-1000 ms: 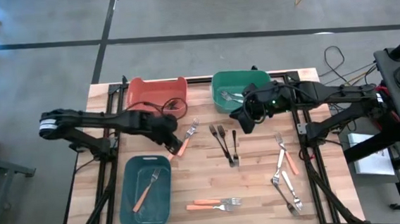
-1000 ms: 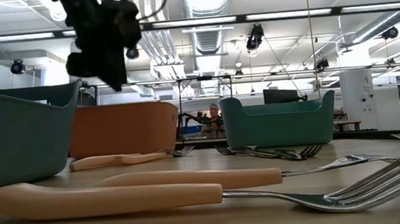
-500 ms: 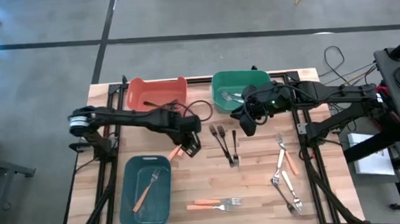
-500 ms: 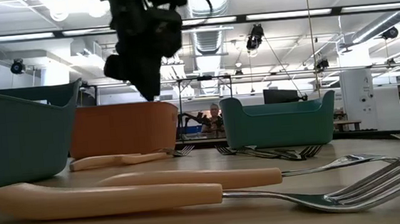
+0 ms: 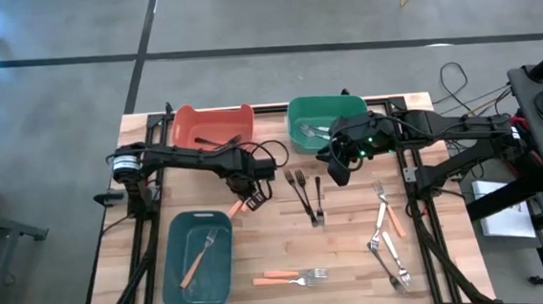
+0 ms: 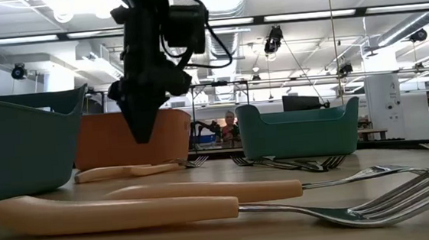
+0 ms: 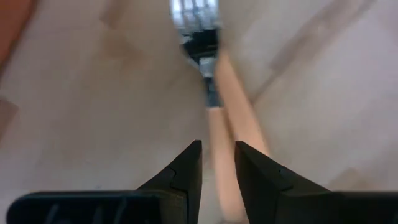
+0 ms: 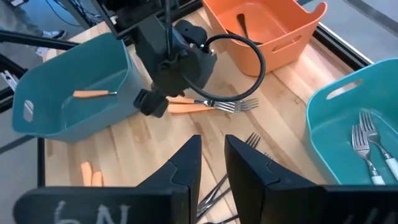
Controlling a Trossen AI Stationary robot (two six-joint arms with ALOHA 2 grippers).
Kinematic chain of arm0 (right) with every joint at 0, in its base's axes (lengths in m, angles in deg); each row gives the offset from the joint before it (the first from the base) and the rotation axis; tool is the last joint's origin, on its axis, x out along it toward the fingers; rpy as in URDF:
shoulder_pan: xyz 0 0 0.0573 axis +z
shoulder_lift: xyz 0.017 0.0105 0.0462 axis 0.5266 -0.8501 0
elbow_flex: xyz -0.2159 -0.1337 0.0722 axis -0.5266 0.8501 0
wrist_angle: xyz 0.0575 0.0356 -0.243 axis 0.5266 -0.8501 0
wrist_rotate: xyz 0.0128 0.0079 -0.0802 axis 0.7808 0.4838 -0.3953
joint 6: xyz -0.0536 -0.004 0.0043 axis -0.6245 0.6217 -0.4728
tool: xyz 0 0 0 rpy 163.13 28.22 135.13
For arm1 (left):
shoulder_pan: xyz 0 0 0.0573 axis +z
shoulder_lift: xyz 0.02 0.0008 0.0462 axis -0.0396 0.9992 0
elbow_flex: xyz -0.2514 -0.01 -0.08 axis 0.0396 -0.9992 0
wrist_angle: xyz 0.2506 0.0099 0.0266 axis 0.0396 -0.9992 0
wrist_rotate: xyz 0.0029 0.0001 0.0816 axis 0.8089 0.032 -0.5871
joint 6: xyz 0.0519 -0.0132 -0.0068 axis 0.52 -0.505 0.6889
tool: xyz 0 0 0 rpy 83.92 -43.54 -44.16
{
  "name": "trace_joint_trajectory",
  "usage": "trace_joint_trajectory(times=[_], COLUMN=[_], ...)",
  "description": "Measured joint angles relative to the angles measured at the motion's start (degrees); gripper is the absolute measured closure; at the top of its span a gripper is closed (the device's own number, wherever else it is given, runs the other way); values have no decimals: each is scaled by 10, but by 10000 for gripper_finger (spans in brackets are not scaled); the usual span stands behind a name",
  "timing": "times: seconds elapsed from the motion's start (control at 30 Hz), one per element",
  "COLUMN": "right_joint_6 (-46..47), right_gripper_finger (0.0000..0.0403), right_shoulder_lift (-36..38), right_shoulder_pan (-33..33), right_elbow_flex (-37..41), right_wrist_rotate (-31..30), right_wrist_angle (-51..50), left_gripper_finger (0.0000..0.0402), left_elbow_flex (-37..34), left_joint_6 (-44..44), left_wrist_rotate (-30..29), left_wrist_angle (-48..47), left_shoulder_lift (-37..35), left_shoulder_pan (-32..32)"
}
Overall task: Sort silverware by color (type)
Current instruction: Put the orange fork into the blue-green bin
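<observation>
Hovering left end effector (image 5: pixel 253 199), fingers slightly apart, over orange-handled forks (image 5: pixel 246 200), mid-table.

No brand, number or sign can be made out on the bins, the silverware, the table or the arms. The one trace of lettering is on the dark body of the right gripper (image 8: pixel 211 165), seen in its own wrist view: pale marks at the near edge that look like a large letter N, cut off by the edge of the view, so the word cannot be read
</observation>
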Motion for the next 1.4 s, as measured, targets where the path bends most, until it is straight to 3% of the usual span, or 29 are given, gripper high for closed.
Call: trace_joint_trajectory(times=[0.17, 0.63, 1.4], right_joint_6=[-6, -5, -3], right_gripper_finger=[342, 344, 344], right_shoulder_lift=[0, 0, 0], right_shoulder_pan=[0, 0, 0], right_elbow_flex=[0, 0, 0], right_wrist_rotate=[0, 0, 0], right_wrist_angle=[0, 0, 0], left_gripper_finger=[318, 248, 247], left_elbow_flex=[-18, -26, -74], left_joint_6=[4, -11, -26], left_wrist_rotate=[-1, -13, -4], left_wrist_angle=[4, 31, 89], left_shoulder_lift=[-2, -1, 1], left_shoulder_pan=[-1, -3, -10])
